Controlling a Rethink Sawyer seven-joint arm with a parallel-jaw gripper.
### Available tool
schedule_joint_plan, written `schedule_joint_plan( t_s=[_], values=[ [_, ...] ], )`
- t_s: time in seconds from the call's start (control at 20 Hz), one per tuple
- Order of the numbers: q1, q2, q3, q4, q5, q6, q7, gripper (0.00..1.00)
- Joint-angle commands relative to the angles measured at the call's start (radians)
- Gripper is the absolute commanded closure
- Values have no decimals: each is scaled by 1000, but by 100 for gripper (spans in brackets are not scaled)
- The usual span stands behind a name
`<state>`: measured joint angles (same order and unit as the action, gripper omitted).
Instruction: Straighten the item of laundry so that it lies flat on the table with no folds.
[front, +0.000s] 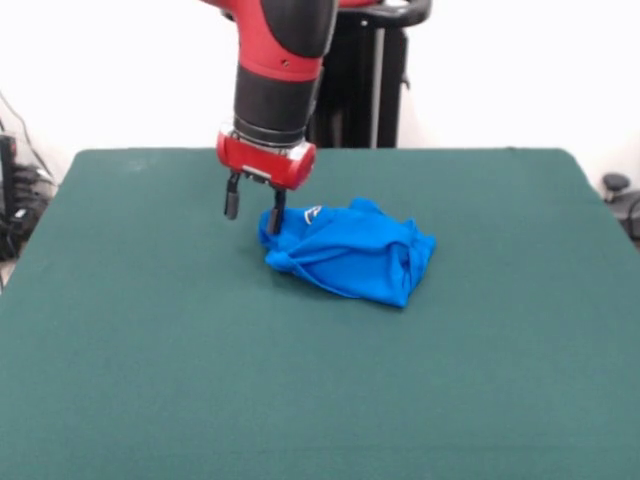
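Front view: gripper (254, 213), fingers spread, meets crumpled blue shirt's (350, 255) left edge.

Bright, even light; the white wall (120, 70) behind is washed out, shadows faint, edges slightly soft.

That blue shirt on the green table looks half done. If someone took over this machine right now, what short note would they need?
End effector: open, holding nothing, hanging just above the table, with one finger at the shirt's left edge in the front view.
Blue T-shirt: crumpled in a folded heap near the table's middle, only a sliver of white print showing.
Done: nothing visible yet; the shirt is not flat.
Left: grip an edge, pull the shirt open, and spread it until no folds remain. Probably start at the corner beside the end effector.
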<state>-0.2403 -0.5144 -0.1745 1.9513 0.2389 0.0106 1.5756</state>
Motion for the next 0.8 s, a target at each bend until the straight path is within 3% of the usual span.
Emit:
schedule_joint_plan(
  t_s=[0.05, 0.35, 0.6, 0.8],
  values=[
    [-71, 36, 237, 97, -33, 7, 202, 0],
    [-178, 62, 365, 133, -76, -78, 226, 0],
    [-200, 50, 387, 138, -92, -83, 225, 0],
    [-224, 60, 410, 129, -155, -142, 205, 0]
  ],
)
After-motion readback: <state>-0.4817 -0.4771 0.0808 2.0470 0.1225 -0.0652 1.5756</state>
